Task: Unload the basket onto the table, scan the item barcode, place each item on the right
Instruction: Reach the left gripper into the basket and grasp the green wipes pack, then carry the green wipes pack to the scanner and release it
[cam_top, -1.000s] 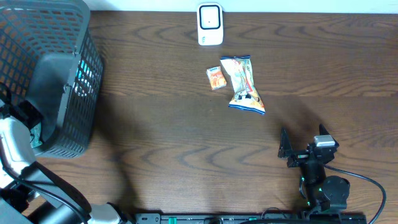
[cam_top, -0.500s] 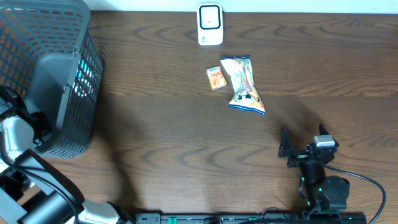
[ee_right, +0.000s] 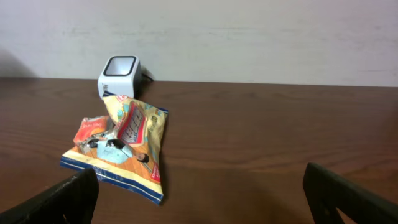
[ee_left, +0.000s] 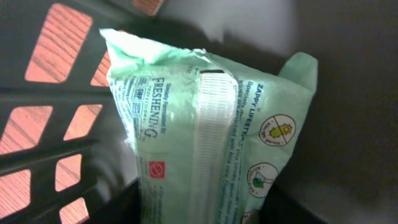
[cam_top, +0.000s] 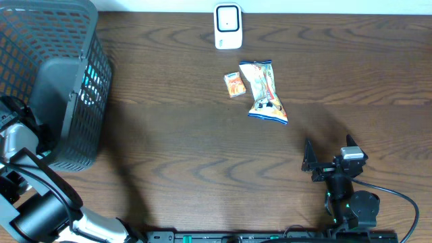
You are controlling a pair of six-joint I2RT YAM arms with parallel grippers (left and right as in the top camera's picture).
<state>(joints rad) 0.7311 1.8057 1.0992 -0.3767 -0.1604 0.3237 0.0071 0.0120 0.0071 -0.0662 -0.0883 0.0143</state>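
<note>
The left arm (cam_top: 13, 143) reaches into the grey basket (cam_top: 101, 101). A green pack of wipes (ee_left: 205, 143) fills the view right in front of the left gripper, close to the basket's mesh wall. I cannot tell whether that gripper has closed on the pack. The right gripper (ee_right: 202, 196) hangs released, fingers spread wide and holding nothing. Ahead of it on the table (ee_right: 280, 124) lie a snack bag (ee_right: 134, 146) and a small orange packet (ee_right: 92, 130) just beside it. A white scanner (ee_right: 119, 74) stands just beyond them.
</note>
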